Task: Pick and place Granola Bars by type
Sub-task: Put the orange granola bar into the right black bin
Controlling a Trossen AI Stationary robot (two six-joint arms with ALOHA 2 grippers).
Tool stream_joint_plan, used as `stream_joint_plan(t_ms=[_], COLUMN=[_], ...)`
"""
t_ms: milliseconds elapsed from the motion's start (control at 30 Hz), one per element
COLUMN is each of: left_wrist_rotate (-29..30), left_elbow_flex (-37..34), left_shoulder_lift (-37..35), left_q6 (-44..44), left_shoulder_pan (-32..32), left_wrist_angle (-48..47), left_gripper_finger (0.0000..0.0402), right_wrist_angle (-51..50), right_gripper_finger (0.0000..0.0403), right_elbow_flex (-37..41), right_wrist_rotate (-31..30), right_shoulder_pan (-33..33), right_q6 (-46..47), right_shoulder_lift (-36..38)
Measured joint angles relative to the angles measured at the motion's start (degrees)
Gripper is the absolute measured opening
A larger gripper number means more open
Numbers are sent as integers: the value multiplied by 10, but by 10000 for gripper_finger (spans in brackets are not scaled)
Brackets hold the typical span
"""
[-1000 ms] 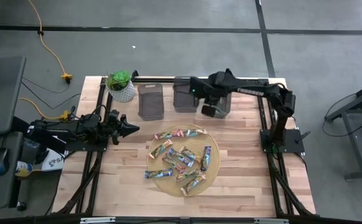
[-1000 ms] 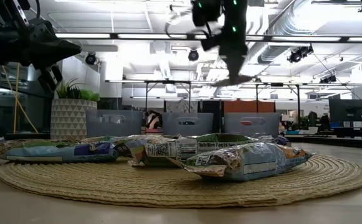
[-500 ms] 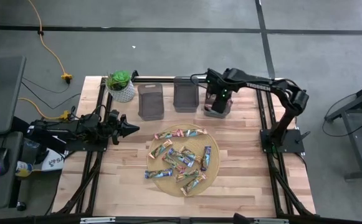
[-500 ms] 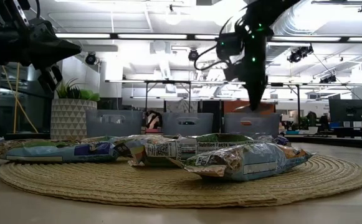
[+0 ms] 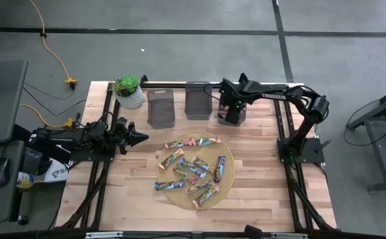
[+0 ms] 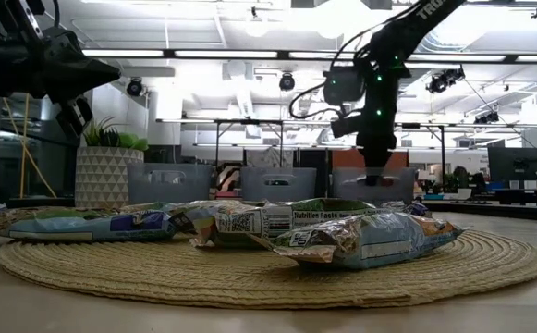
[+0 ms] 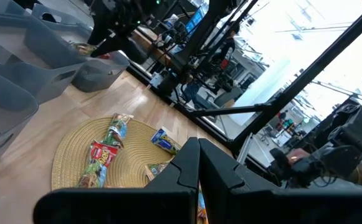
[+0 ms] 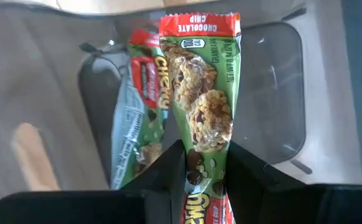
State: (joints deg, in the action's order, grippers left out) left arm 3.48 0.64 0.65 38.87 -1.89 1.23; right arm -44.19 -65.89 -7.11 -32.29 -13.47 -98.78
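Several granola bars (image 5: 193, 169) lie flat on the round straw mat (image 5: 168, 196) at mid-table. My right gripper (image 8: 202, 158) stands over the rightmost grey bin (image 5: 240, 114) at the far edge, pointing down into it (image 6: 376, 172), shut on a green bar with red ends. A second green bar (image 8: 137, 118) lies on that bin's floor. My left gripper (image 5: 141, 137) waits near the table's left edge with its fingers shut (image 7: 197, 146) and holds nothing. My right gripper pinches the green chocolate-chip bar between its two fingers (image 8: 168, 171), across its width, on the half nearer the wrist (image 8: 205, 140). The fingers come from above, pointing down. The bar lies roughly level across their tips inside the bin.
Two more grey bins (image 5: 159, 107) (image 5: 197, 101) stand left of the rightmost one along the far edge. A potted plant (image 5: 127, 91) sits at the far left corner. Bare wood shows around the mat on the near and right sides.
My right gripper has moved slightly toward the table's right, over the rightmost bin. It has turned from tipped to pointing straight down and has come down into the bin, carrying the green bar.
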Motion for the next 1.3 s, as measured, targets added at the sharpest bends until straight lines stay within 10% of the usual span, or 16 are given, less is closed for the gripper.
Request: stream_joint_plan(t_ms=[933,1300], left_wrist_rotate=[0,0], left_elbow_flex=[0,0], left_shoulder_lift=[0,0], left_q6=[0,0], left_shoulder_pan=[0,0], left_wrist_angle=[0,0], left_gripper_finger=[1,1], right_wrist_angle=[37,203], right_gripper_finger=[185,185], right_elbow_flex=[-34,-85], right_wrist_rotate=[44,140], right_shoulder_pan=[3,136], right_q6=[-16,14], right_shoulder_lift=[73,118])
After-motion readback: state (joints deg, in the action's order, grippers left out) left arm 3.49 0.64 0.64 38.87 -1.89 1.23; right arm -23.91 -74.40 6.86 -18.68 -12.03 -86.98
